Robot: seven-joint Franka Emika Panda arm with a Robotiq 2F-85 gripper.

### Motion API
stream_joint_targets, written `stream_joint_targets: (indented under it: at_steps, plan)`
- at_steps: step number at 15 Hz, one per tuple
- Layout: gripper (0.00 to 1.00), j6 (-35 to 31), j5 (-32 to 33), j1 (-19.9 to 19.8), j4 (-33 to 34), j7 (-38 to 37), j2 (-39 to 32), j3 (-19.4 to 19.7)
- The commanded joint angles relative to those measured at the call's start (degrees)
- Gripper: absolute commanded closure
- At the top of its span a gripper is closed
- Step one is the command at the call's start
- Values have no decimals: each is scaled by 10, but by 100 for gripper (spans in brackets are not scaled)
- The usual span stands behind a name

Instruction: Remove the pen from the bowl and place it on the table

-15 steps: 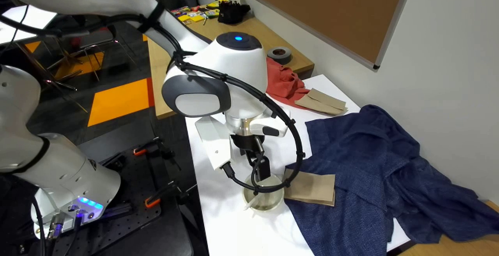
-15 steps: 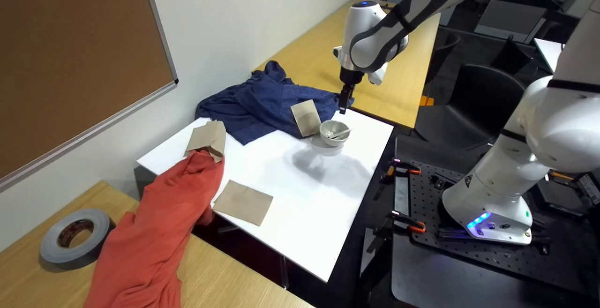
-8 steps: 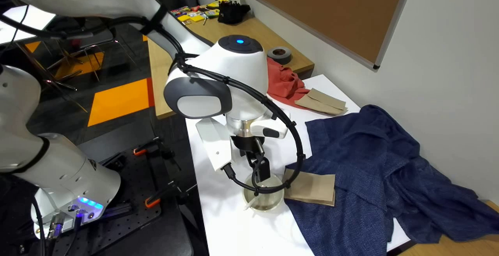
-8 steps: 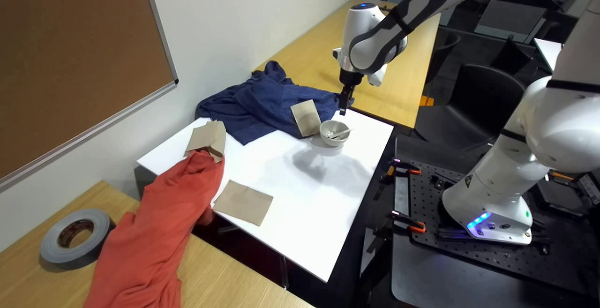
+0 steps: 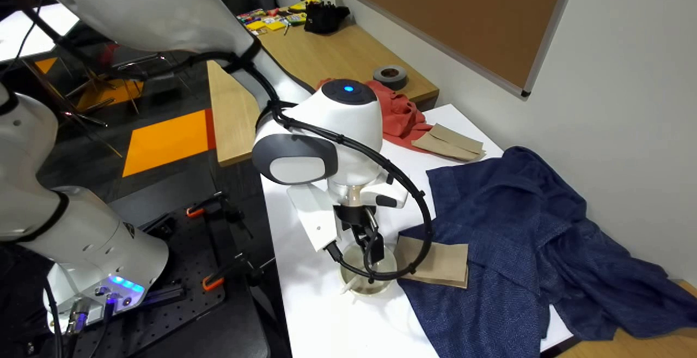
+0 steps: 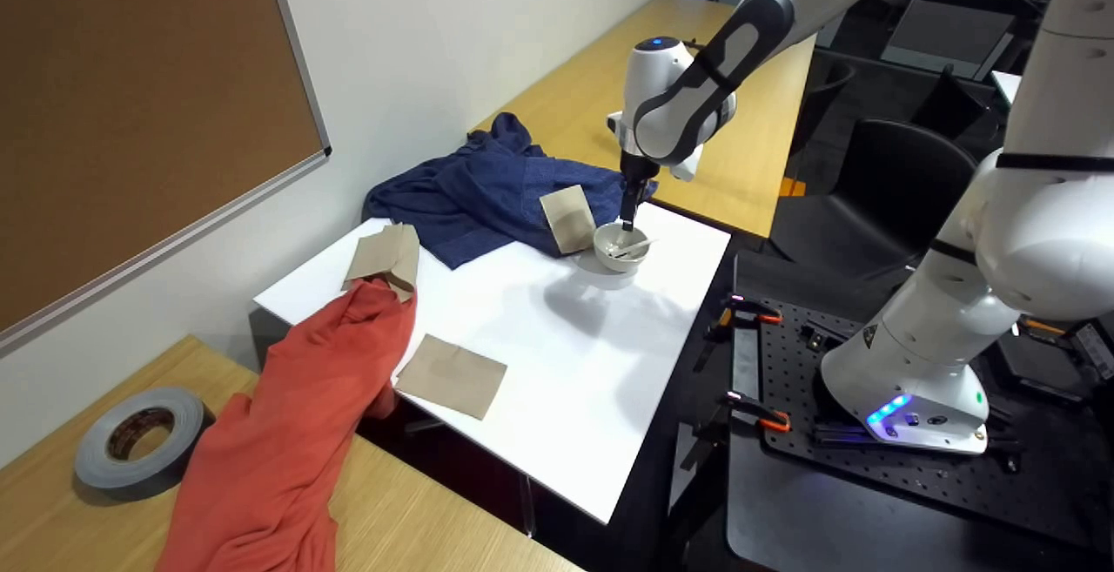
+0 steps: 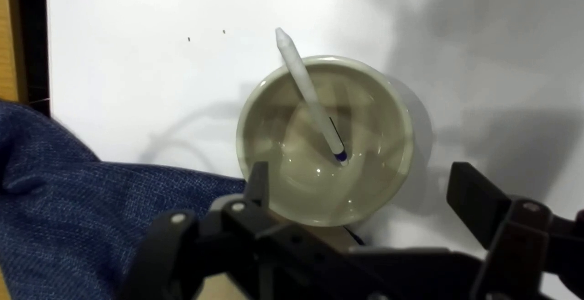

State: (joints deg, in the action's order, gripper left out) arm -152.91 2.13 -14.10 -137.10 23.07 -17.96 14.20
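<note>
The pen (image 7: 305, 87) is a white stick with a dark purple-blue band near its lower end. It leans in the pale bowl (image 7: 292, 199), lower end on the inside bottom, upper end sticking out over the rim. Pen (image 6: 634, 248) and bowl (image 6: 618, 264) also show in both exterior views, in one of them partly behind the cable. The bowl stands on the white table (image 6: 557, 380). My gripper (image 7: 359, 179) is open and empty, its fingers wide apart. In an exterior view the fingertips (image 6: 627, 225) are over the bowl's far rim.
A dark blue cloth (image 6: 496, 189) lies beside the bowl, with a brown paper piece (image 6: 568, 219) between them. More brown paper (image 6: 452, 375) and a red cloth (image 6: 296, 407) lie farther off. A tape roll (image 6: 139, 443) is on the wooden desk.
My gripper has come down toward the bowl, mostly during the last half second. In the exterior views its fingertips are now lower, near the rim. The bowl and pen have not moved.
</note>
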Motion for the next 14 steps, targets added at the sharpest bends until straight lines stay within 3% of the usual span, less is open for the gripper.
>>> stream_joint_targets:
  at_steps: [1, 3, 9, 14]
  plan:
    - [0, -15, 11, -18, 30, -14, -42, -13]
    - [0, -10, 9, -24, 45, -13, -61, -17]
    - [32, 1, 13, -35, 66, -13, -95, -23]
    - [35, 5, 17, -38, 68, -14, -112, -27]
